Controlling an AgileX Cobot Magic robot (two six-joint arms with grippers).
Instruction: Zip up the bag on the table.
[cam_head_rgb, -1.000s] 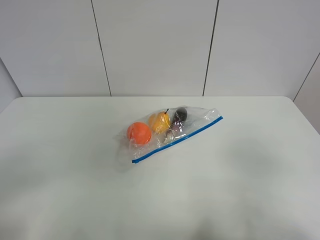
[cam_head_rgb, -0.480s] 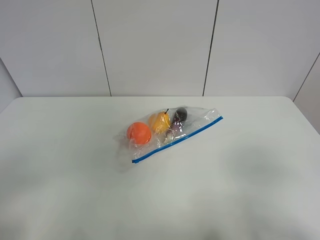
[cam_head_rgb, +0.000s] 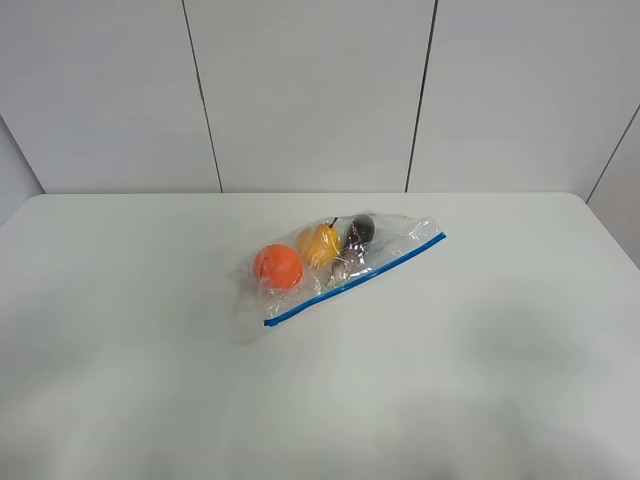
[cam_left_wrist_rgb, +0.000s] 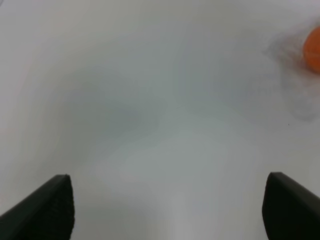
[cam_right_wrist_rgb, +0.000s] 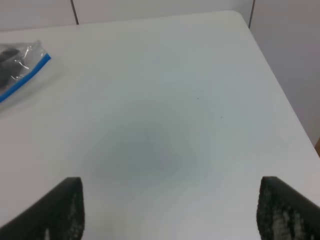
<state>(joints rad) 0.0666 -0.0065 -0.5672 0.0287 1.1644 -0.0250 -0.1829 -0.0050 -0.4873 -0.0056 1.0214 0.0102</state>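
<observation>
The white worktop (cam_head_rgb: 130, 340) fills the lower half of the exterior high view, with grey wall panels (cam_head_rgb: 310, 95) behind it. Neither arm shows in that view.

Near the middle of the frame, slightly right of centre, the bag (cam_head_rgb: 345, 265) lies flat on the worktop. It is clear crinkly plastic. Going left to right inside it: an orange fruit (cam_head_rgb: 278, 266), a yellow fruit (cam_head_rgb: 319, 244) with a small dark stem, and a dark purple fruit (cam_head_rgb: 359, 232). The three sit close together in a row that rises toward the upper right. The blue zipper strip (cam_head_rgb: 355, 279) runs along the bag's nearer edge, slanting from lower left to upper right. Whether the strip is sealed cannot be told.

In the left wrist view the left gripper (cam_left_wrist_rgb: 167, 207) has its jaws spread wide with only bare worktop between them; the orange fruit shows blurred at the frame's right edge, well apart.

In the right wrist view the right gripper (cam_right_wrist_rgb: 170, 207) also has its jaws spread, with nothing between them. A corner of the bag with its blue strip lies at the upper left of the frame, well apart from the jaws.
</observation>
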